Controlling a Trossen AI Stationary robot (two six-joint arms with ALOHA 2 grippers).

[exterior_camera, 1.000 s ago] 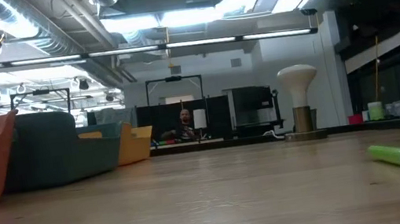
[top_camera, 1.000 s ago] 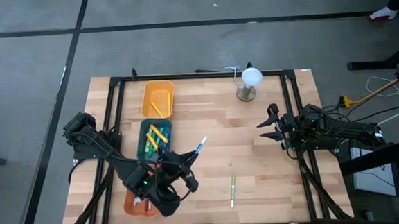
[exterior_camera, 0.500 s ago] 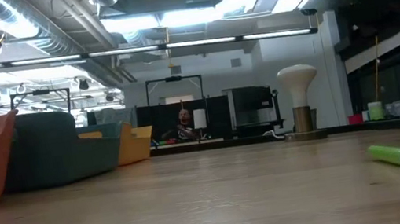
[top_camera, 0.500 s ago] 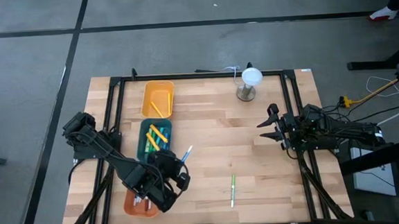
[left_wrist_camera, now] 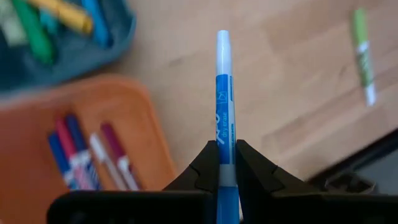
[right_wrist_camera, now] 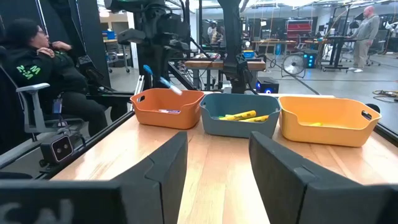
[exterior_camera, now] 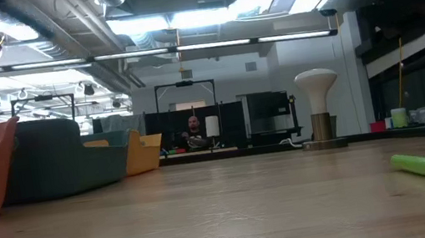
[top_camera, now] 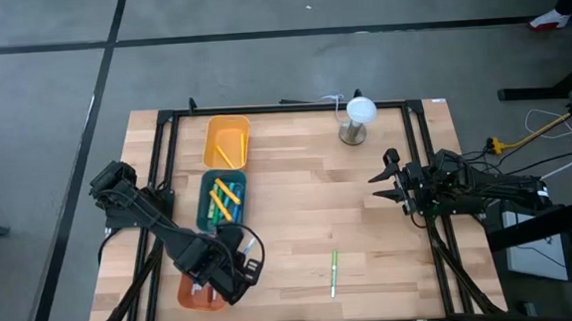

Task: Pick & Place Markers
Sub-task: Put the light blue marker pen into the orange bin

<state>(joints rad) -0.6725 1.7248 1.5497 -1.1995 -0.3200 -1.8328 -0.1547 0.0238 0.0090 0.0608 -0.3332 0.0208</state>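
On the wooden tabletop (top_camera: 299, 209), the left gripper (left_wrist_camera: 227, 163) at the high view's lower left has its jaws clamped on a blue plastic marker (left_wrist_camera: 224, 93) beside the orange plastic tray (top_camera: 187, 296), while the right gripper (top_camera: 387, 182) waits mid-right, jaws apart and empty.

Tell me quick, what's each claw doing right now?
Left claw: closed on the blue marker.
Right claw: open, holding nothing.
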